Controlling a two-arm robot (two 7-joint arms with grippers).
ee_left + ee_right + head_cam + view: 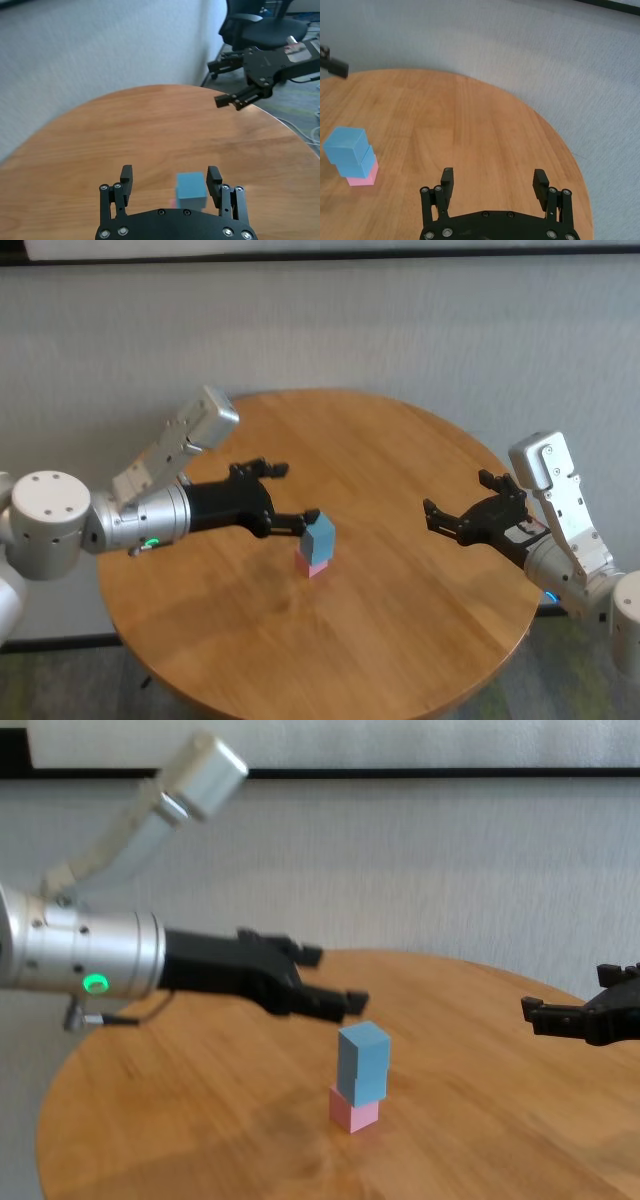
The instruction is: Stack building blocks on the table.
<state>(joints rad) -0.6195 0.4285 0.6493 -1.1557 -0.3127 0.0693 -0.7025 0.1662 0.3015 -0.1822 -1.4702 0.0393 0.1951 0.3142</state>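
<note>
The three building blocks stand as one stack near the middle of the table (pixel 400 630): a pale pink cube (pixel 311 563) at the bottom and two light blue cubes (pixel 320 534) on it, slightly twisted. The stack also shows in the chest view (pixel 361 1065) and the right wrist view (pixel 350 152). My left gripper (pixel 290 495) is open and empty, just left of the stack and above the top cube's height. In the left wrist view the top blue cube (pixel 191 191) lies close to one finger of that gripper (pixel 170 175). My right gripper (pixel 457 495) is open and empty, over the table's right side, well away from the stack.
The round table's edge (pixel 555 145) curves close to my right gripper (pixel 493 176). A pale grey wall (pixel 400 330) stands behind the table. A black office chair (pixel 265 27) stands on the floor beyond the table's right side.
</note>
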